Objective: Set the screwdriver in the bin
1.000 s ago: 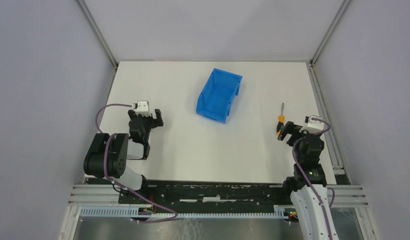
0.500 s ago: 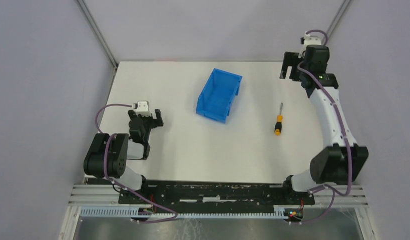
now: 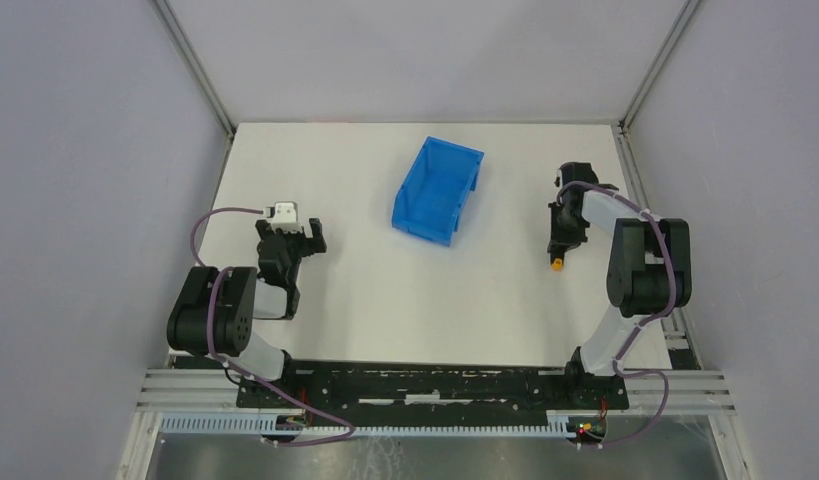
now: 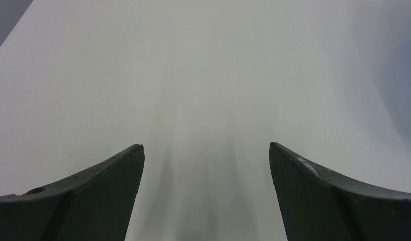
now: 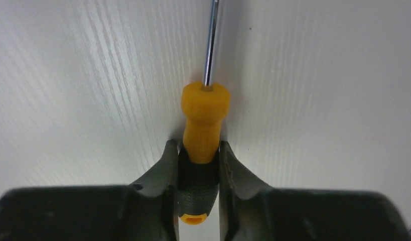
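The screwdriver (image 5: pixel 203 125) has an orange-and-black handle and a thin metal shaft, and it lies on the white table at the right. My right gripper (image 5: pixel 198 145) is shut on the handle, one finger pressed against each side of the black grip. From above, the right gripper (image 3: pixel 562 240) covers most of the screwdriver (image 3: pixel 556 265); only the orange butt end shows. The blue bin (image 3: pixel 437 190) sits near the table's middle, well left of the screwdriver. My left gripper (image 4: pixel 206 148) stands open over bare table, also seen from above as the left gripper (image 3: pixel 293 232) at the left.
The white table (image 3: pixel 365 300) is walled by grey panels on three sides, with metal frame rails (image 3: pixel 640 190) along the right edge close to the right arm. Both arm bases sit on the black rail at the near edge.
The right arm swung from the near right up to the far corner, then came down onto the screwdriver and closed on its handle. The left arm and the bin stayed put.
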`<state>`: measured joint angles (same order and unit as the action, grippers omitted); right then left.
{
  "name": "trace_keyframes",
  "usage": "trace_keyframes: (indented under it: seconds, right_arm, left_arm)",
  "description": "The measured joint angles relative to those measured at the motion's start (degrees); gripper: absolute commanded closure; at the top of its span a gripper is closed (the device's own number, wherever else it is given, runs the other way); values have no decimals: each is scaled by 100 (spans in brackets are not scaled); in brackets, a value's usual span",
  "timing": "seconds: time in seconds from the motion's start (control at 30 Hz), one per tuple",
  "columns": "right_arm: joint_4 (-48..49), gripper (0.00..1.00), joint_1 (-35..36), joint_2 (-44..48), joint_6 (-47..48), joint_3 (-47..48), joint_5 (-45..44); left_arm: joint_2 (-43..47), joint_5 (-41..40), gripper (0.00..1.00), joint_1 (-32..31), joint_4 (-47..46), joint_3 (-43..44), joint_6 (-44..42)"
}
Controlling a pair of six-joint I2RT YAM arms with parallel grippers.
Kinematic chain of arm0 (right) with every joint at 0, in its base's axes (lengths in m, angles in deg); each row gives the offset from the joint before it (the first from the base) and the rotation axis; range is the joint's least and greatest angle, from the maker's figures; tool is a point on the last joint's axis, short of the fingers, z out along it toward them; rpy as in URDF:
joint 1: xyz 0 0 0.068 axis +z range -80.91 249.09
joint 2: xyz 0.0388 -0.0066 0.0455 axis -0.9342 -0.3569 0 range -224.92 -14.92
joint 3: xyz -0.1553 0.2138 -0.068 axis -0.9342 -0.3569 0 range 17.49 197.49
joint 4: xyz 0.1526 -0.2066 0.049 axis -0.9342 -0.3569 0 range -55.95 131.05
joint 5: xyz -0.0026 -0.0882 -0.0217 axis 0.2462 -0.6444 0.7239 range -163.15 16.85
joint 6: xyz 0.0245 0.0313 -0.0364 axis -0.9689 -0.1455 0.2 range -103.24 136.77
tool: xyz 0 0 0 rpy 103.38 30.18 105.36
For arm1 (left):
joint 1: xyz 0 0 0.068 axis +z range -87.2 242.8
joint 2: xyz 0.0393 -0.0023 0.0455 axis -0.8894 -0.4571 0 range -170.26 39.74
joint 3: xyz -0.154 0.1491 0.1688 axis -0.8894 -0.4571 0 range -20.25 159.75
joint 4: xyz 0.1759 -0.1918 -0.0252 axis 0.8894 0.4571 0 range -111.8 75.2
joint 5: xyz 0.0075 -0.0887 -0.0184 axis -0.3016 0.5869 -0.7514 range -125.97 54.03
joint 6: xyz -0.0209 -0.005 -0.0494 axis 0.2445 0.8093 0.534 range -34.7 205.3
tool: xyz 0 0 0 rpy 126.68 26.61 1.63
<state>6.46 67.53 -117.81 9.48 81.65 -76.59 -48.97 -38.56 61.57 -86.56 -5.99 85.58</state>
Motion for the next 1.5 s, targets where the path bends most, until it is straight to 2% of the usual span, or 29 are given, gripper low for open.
trace_keyframes:
  seconds: [0.2, 0.37, 0.5, 0.6, 0.7, 0.8, 0.87, 1.0, 1.23, 1.27, 1.33, 1.4, 1.5]
  right_arm:
    - [-426, 100, 9, -90, 59, 459, -74]
    - [-1698, 100, 120, -72, 63, 2179, -221]
    - [-2024, 100, 385, 254, -44, 3300, -197]
    - [-2081, 100, 638, 498, -210, 3668, -101]
    - [-1893, 100, 1043, 579, -540, 3781, -11]
    - [-1384, 100, 1810, 452, -984, 3783, -4]
    - [-772, 100, 2544, 133, -1327, 3862, -24]
    - [-101, 100, 3230, -487, -1722, 4026, -70]
    - [516, 100, 3475, -1493, -2212, 4037, -710]
    - [568, 99, 3484, -1580, -2256, 4017, -785]
    - [713, 89, 3512, -1729, -2347, 3895, -951]
    - [859, 84, 3563, -1849, -2448, 3689, -1080]
    - [925, 68, 3650, -2059, -2564, 3504, -1196]
  left_arm:
    - [0, 0, 0, 0, -2, 0, 0]
    - [0, 0, 0, 0, 0, 0, 0]
    - [0, 0, 0, 0, 0, 0, 0]
    - [0, 0, 0, 0, -2, 0, 0]
    - [0, 0, 0, 0, -2, 2, 0]
    - [0, 0, 0, 0, 0, 0, 0]
    - [0, 0, 0, 0, 0, 0, 0]
    - [0, 2, 0, 0, 0, 0, 0]
    - [0, 0, 0, 0, -2, 0, 0]
    - [0, 0, 0, 0, 0, 0, 0]
    - [0, 0, 0, 0, -2, 0, 0]
    - [0, 0, 0, 0, 0, 0, 0]
    - [0, 0, 0, 0, 0, 0, 0]
